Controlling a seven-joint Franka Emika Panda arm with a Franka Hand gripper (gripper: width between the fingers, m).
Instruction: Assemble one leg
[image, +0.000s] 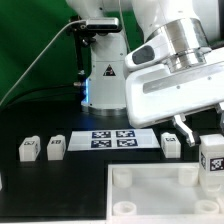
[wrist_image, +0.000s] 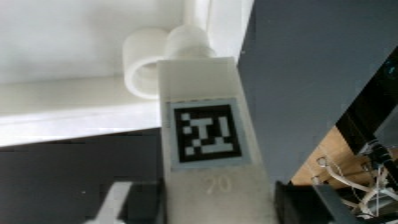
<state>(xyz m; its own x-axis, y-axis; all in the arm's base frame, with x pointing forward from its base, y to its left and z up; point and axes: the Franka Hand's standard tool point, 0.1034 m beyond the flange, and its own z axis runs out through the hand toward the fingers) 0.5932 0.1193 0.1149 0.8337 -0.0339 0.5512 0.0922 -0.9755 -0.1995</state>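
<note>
Wrist view: fingers (wrist_image: 125, 203) hold the leg (wrist_image: 208, 130).

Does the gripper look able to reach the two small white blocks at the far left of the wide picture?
Probably yes, once free: both legs stand in the open, nothing over them. But the gripper seems to hold another leg, by the white panel.
</note>
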